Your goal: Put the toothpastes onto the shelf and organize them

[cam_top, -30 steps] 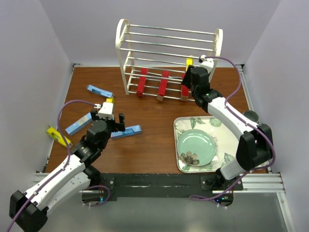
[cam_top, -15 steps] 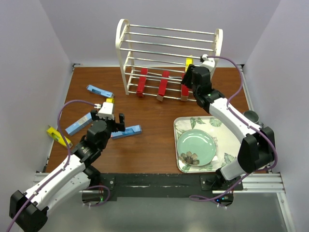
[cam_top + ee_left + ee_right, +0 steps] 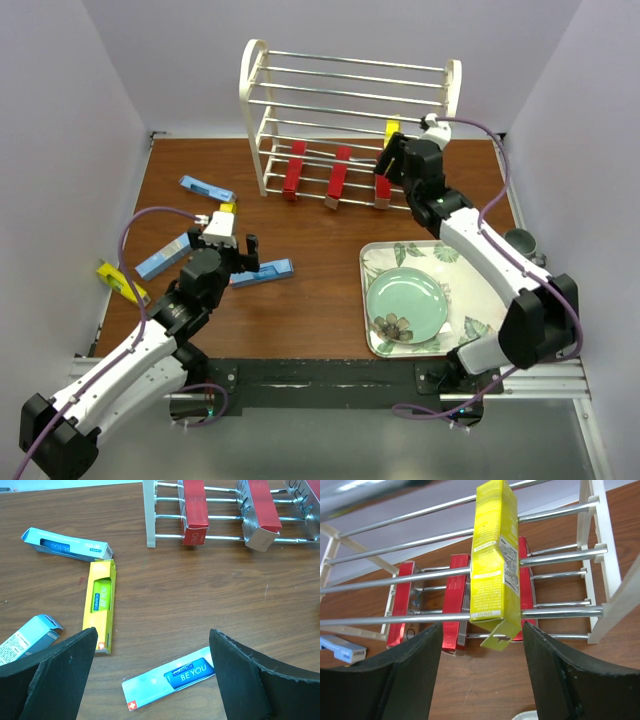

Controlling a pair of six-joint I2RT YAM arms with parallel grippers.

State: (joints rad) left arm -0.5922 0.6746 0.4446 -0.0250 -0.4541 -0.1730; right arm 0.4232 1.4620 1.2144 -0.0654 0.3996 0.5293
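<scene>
Top external view shows 4 of the 9 toothpastes on the shelf [image 3: 252, 82]: 3 red boxes [image 3: 338, 172] leaning in the lower rungs, and 1 yellow box [image 3: 495, 560] lying across a higher tier near the right end. The right gripper [image 3: 393, 162] sits just in front of that yellow box, its fingers spread wide and gripping nothing. The other 5 lie on the table [image 3: 320, 240], all on its left side: 3 blue boxes [image 3: 170, 677] and 2 yellow boxes [image 3: 100, 605]. The left gripper [image 3: 236, 256] hangs above them, wide open and empty. By my reckoning under half is done, with the yellow and blue rows left to fill.
</scene>
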